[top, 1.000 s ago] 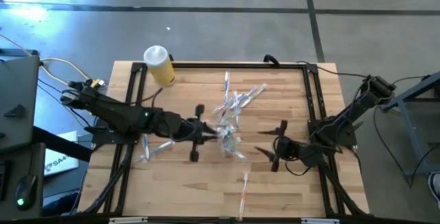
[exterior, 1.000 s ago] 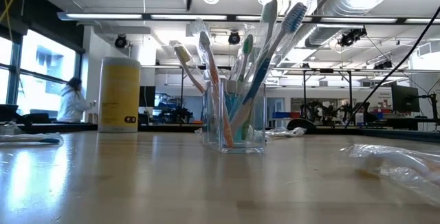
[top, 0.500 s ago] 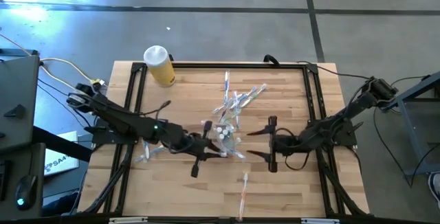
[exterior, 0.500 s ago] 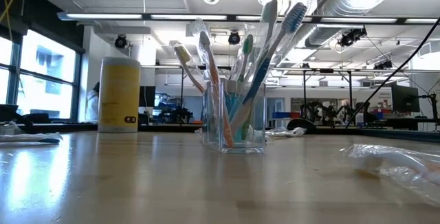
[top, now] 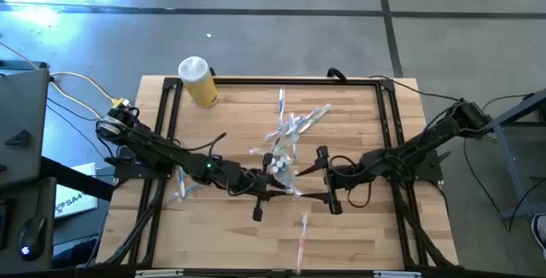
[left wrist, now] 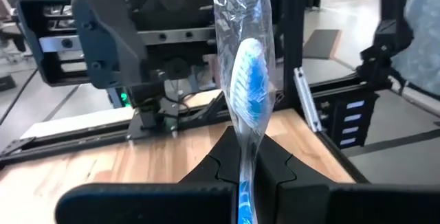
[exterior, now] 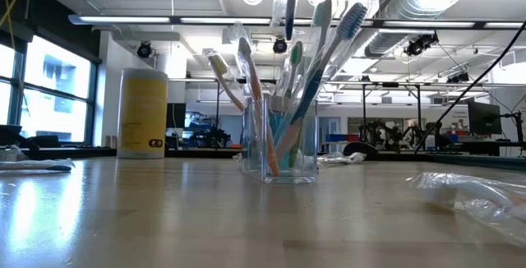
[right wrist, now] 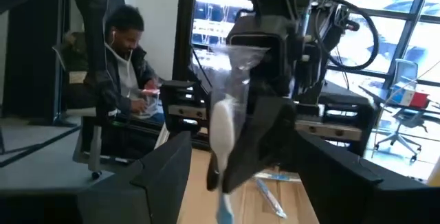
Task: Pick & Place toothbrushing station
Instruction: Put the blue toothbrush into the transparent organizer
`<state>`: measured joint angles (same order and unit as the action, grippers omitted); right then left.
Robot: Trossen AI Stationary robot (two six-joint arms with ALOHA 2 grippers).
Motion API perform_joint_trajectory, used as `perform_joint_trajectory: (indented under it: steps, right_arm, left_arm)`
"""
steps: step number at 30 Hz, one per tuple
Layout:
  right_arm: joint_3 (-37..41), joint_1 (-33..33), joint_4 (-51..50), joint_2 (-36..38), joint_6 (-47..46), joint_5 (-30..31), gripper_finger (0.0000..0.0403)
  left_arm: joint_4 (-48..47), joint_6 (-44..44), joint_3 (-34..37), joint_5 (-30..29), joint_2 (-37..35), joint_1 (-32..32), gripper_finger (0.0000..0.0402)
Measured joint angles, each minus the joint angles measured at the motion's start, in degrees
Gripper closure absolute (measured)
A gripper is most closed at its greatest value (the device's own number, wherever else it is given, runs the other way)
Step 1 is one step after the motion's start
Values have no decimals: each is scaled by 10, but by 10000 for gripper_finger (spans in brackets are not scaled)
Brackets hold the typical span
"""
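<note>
From above, we are seeing the yellow bottle (top: 198, 82) standing at the far left corner of the wooden bench (top: 230, 227), with one wrapped toothbrush (top: 182, 188) lying loose by the left rail. The left gripper (top: 286, 188) is reaching in from the left at mid-bench, its fingers clamped on a wrapped blue toothbrush (left wrist: 249, 107) just beside the clear cup (exterior: 280, 139), which is standing upright near the bench's middle, bristling with toothbrushes (exterior: 316, 71). The right gripper (top: 317, 178) is facing it from the other side, fingers spread apart, holding nothing. Another wrapped toothbrush (top: 302, 237) is lying near the front edge.
</note>
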<state>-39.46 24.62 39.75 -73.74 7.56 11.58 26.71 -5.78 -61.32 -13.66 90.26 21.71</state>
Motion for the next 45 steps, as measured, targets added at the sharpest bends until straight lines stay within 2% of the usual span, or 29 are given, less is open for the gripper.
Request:
perform_joint_trajectory:
  steps: [8, 19, 22, 25, 33, 38, 45]
  right_arm:
    - [-35, -8, 24, -58, 18, -13, 158]
    - [-53, -28, 10, -73, 4, -56, 161]
    - [-53, -34, 9, -73, -1, -60, 181]
    - [-54, -40, 7, -73, -1, -73, 219]
    - [-54, -45, -3, -79, 8, -84, 362]
    - [-54, -44, -4, -79, 16, -85, 362]
    - [-54, -44, -7, -79, 17, -86, 362]
  left_arm:
    - [1, 1, 0, -5, 0, 0, 398]
    - [-16, 2, 0, -32, 0, 0, 398]
    - [-20, 1, 0, -39, 0, 0, 398]
    - [-22, 0, 0, -46, 0, 0, 398]
    - [-30, 0, 0, -51, 0, 0, 398]
    - [-30, 0, 0, -51, 0, 0, 382]
    - [-28, 0, 0, -51, 0, 1, 303]
